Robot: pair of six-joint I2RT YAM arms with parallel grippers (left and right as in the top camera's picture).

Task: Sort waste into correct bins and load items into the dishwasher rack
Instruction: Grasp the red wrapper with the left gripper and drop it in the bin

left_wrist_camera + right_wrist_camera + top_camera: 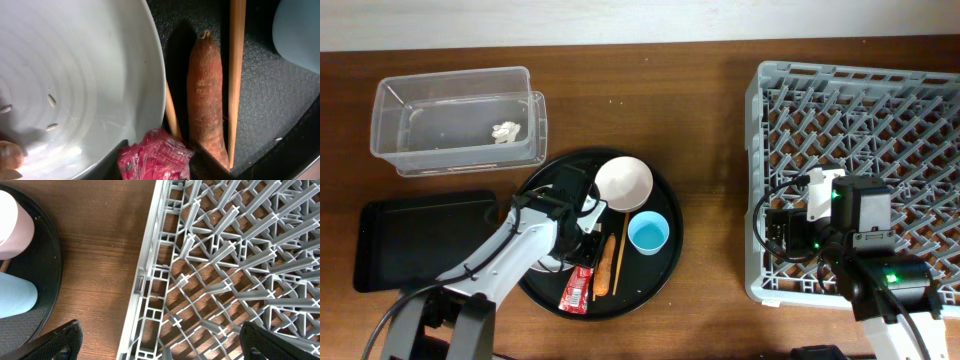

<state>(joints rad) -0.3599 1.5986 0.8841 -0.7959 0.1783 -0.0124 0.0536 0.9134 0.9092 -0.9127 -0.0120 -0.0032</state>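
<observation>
Left gripper [159, 172] pinched on red snack wrapper [150, 157], near side of round black tray [280, 100], beside carrot [205, 100]. Wrapper likely light, limp, slick: keep hold on the bunched end. Right gripper [160, 350] apart, empty, over rack [225, 255] left edge.

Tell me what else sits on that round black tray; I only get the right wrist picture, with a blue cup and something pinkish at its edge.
Observer: Overhead, a carrot lies alongside wooden chopsticks on it.
Operator: Is the other arm busy?
Observer: The left gripper is around a red wrapper.
Operator: Anything in the bins?
Observer: The clear tub holds one white scrap.
</observation>
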